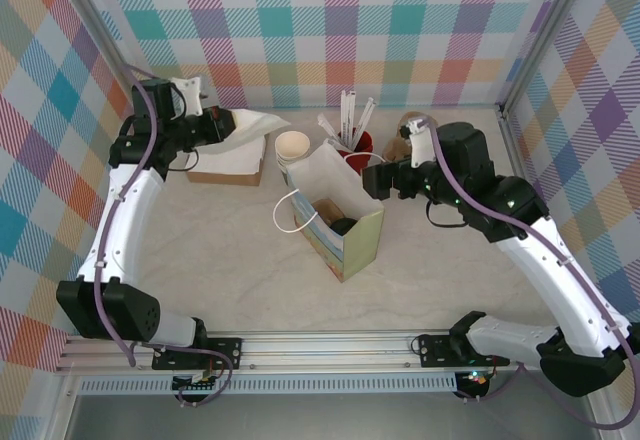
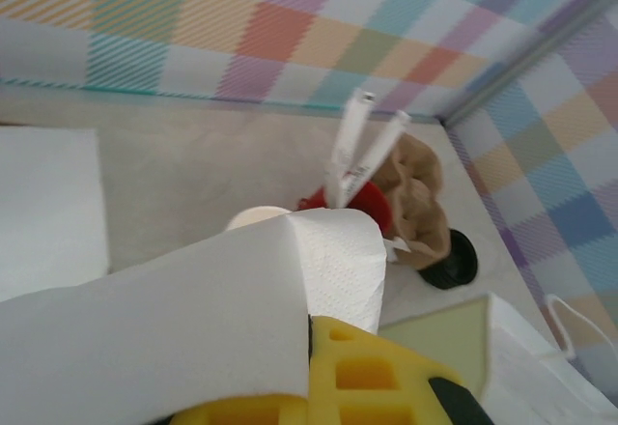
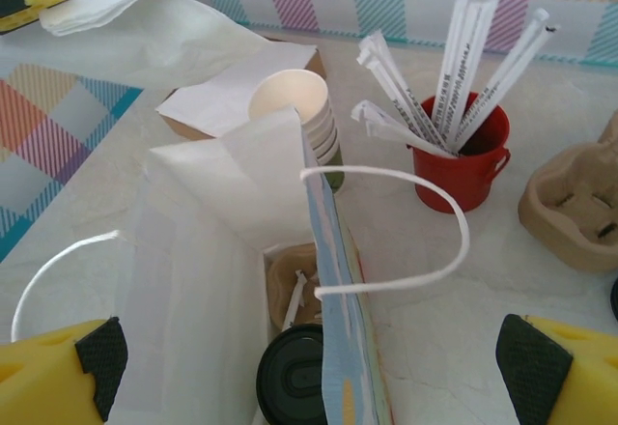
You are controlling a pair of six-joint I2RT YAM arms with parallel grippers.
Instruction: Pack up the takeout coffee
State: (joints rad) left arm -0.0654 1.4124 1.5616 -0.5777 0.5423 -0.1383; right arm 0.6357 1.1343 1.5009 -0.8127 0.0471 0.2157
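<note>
White napkin, red cup, black coffee lid, pastel plaid walls

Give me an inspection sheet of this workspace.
Surface: pale table, no spill seen.
Job's things: takeout coffee inside the paper bag, black lid showing.
Clutter: napkin box, cream cups, red stirrer cup, cardboard carrier.
End effectors: left end effector shut on a napkin; right end effector open at the bag.
Cables: purple cables run along both arms.
Surroundings: plaid walls.
</note>
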